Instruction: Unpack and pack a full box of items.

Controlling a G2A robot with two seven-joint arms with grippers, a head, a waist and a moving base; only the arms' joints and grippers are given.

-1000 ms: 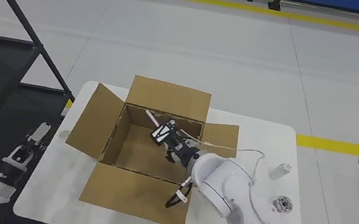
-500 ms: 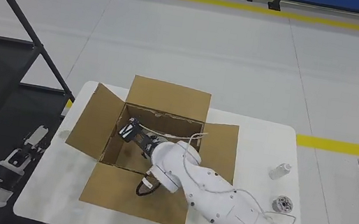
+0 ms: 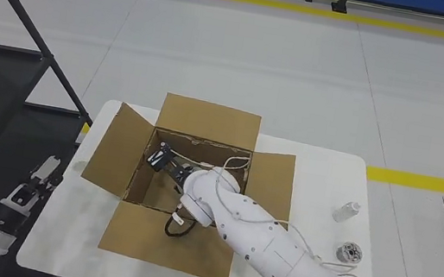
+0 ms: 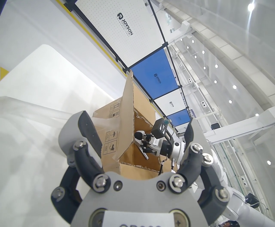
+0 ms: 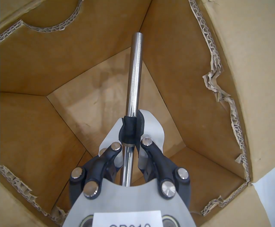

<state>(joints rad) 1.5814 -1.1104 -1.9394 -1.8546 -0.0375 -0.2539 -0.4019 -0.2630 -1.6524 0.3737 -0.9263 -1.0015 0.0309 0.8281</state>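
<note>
R claw (image 5: 131, 129) is clamping a metal rod (image 5: 134, 75) inside the open cardboard box (image 3: 207, 120), which is sitting on the left half of the tabletop (image 3: 331, 169) toward the rear edge; the rod's near end is hiding behind the claw's plate, & can't tell if its tip is touching cardboard. L claw (image 4: 139, 125) is hanging wide open off the left edge. A small bottle (image 3: 347, 212) & a round bit (image 3: 350, 251), too small to make out, are sitting near the right edge.
</note>
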